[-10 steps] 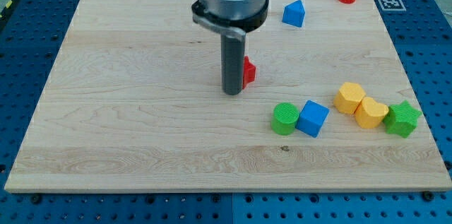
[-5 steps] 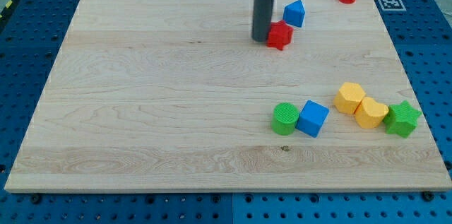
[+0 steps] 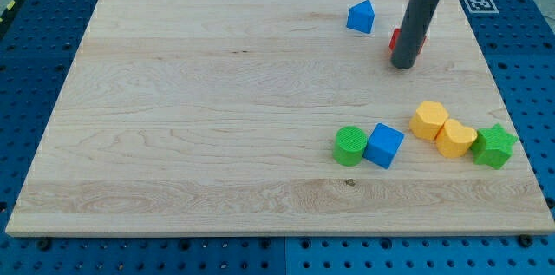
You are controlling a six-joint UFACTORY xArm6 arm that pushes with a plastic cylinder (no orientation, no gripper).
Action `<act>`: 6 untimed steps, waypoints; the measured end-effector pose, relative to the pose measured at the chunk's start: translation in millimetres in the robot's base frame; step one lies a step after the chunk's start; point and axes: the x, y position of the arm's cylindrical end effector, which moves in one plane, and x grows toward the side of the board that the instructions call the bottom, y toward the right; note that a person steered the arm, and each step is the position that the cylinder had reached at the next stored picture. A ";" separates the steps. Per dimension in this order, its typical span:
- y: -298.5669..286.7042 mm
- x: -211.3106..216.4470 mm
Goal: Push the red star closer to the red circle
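My tip [image 3: 402, 66] rests on the board near the view's top right. The red star [image 3: 394, 41] sits right behind the rod; only thin red slivers of it show on either side. The red circle is not visible; the rod and the arm above it cover the top right corner of the board where it stood earlier. A blue block [image 3: 361, 16] with a pointed top lies just left of the rod.
A green cylinder [image 3: 350, 146] and a blue cube [image 3: 383, 145] touch at the lower right. Right of them stand two yellow blocks [image 3: 429, 120] [image 3: 455, 138] and a green star [image 3: 494, 145] near the wooden board's right edge [image 3: 512, 119].
The rod has swept from the board's middle up and to the right, pushing the red star past the blue block toward the top right corner. The other blocks stayed put.
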 end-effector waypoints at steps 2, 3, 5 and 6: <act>5.6 -3.2; 0.2 -12.9; -1.5 -32.8; -1.5 -43.7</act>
